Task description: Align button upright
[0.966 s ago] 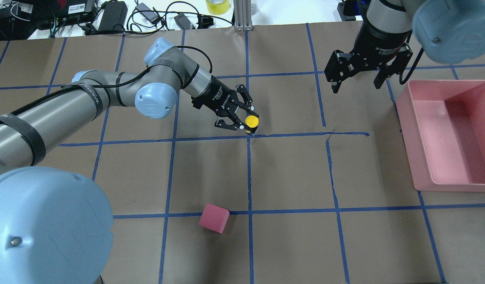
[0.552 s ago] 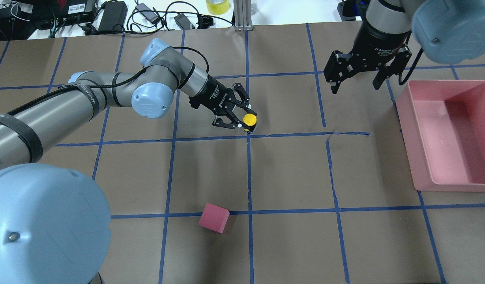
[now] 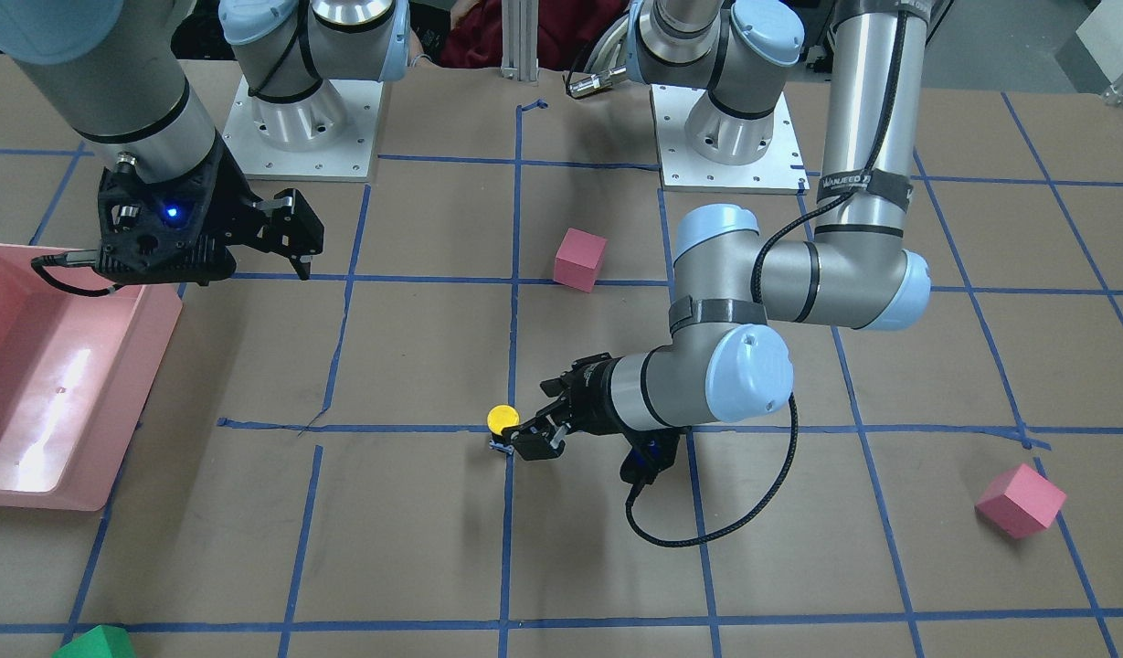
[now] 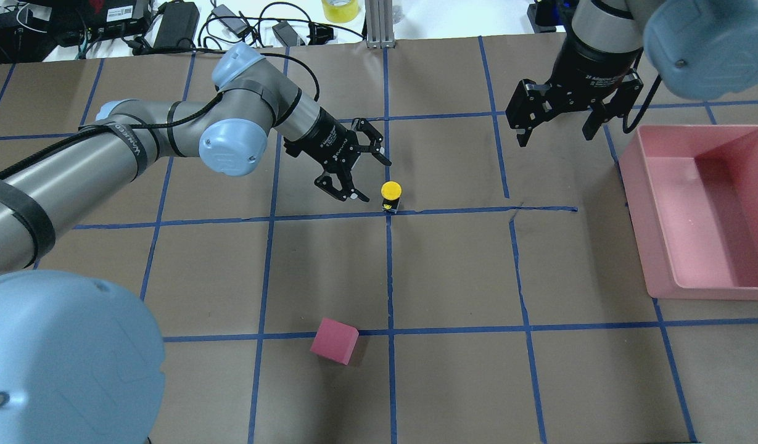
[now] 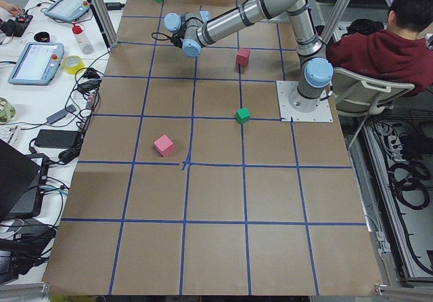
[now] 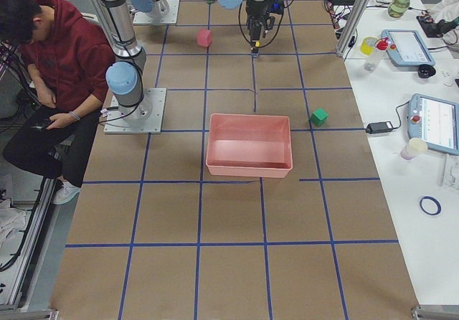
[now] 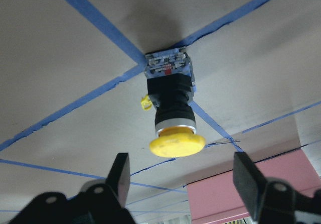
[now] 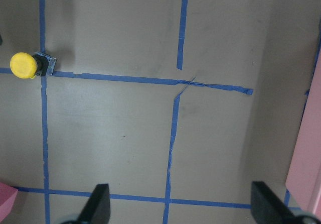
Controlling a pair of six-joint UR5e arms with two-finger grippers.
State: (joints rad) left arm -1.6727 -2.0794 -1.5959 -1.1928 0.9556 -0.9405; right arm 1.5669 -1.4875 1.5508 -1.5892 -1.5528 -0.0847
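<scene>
The button [image 4: 391, 192] stands upright: yellow cap over black collar, boxy base.

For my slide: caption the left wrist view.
Open left gripper faces the button, upright on its base at a blue tape crossing.

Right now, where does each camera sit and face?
Front-facing: across the table, facing both arm bases.
Overhead: behind shoulders, looking forward; both arms.
Exterior left: table's left end; left arm.
Exterior right: table's right end; both bases.
Left wrist: behind left gripper, facing button.
Right wrist: looking down past right gripper.
Both wrists share the button.
</scene>
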